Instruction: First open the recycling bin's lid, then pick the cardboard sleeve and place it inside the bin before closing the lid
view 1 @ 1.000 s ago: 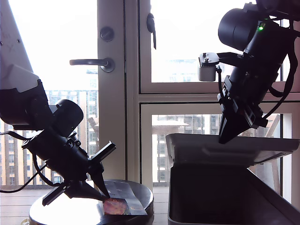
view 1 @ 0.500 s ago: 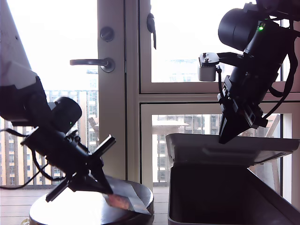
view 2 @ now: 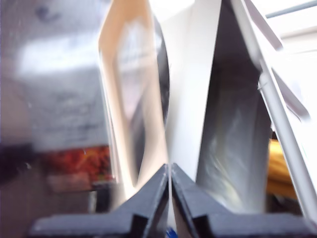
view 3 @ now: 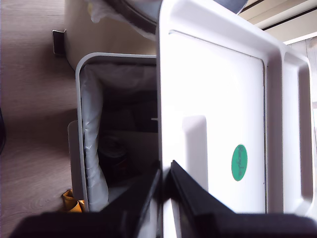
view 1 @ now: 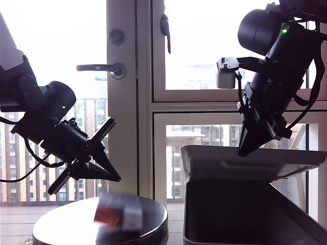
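The cardboard sleeve (view 1: 116, 215) shows as a blur low over the round dark table (view 1: 61, 227), its orange-red end toward the exterior view's left. My first gripper (view 1: 116, 178) hangs above it, shut, with nothing between its tips. In the first wrist view the sleeve (view 2: 74, 124) is smeared beyond the shut gripper (view 2: 170, 171). The recycling bin (view 1: 240, 219) stands at the exterior view's right. Its lid (view 1: 255, 162) is raised partway, and my second gripper (view 1: 244, 151) is shut on the lid's edge. The second wrist view shows the gripper (view 3: 166, 172), the lid (view 3: 213, 124), its green mark (view 3: 239, 162) and the bin's dark inside (view 3: 124, 144).
A glazed door with a lever handle (view 1: 99, 68) and window frames stands right behind the table and the bin. A narrow gap separates the table's rim from the bin's wall. A yellow object (view 3: 72, 201) lies on the wooden floor beside the bin.
My first gripper has risen off the table and drawn back toward the exterior view's left. The sleeve, lifted at one end half a second ago, is out of its jaws and blurred. The second arm has not moved.
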Available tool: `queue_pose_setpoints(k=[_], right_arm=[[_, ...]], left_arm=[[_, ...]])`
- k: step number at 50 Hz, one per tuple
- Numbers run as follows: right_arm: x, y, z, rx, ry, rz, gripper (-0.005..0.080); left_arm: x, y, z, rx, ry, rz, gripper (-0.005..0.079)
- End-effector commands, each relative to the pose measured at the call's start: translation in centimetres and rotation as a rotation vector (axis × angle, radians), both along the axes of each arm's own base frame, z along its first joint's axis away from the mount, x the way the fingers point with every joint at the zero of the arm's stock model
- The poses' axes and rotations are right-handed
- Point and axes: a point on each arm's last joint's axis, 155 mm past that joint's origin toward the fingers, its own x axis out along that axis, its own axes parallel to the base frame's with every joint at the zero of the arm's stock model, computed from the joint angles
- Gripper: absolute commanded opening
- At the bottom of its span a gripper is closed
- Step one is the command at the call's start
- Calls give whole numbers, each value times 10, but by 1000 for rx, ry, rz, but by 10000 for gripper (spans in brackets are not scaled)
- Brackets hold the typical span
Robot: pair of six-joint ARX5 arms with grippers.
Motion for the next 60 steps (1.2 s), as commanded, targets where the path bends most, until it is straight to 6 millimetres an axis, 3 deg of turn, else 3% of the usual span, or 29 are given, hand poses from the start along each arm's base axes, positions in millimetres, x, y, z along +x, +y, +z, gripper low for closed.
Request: queue_pose_setpoints(k=[1,10,16,19,24,27,34,60], right_arm=[[8,5,8,21,-33,-4,-13],[9,5,9,23,-37,-6,-13],[9,5,9,26,-36,-10,-13],[9,5,9,27,-36,-11,-13],[9,5,9,29,-35,-14,-13],[9,5,9,33,-32,-21,-13],[9,5,9,35,-32,-23,-13],[9,5,9,35,-32,-23,-13]], left_arm=[[-7,-7,-3,-6,14,-21,-24],[-6,-8,-6,20,6,-16,-24],[-7,3,-6,51,-16,-41,-11],[-7,12,-10,93,-31,-54,92],[-6,30,-20,172,-43,-56,346],[-7,40,-26,220,-41,-53,417],[-5,60,-39,352,-57,-44,430],[-4,65,-62,399,-33,-15,430]])
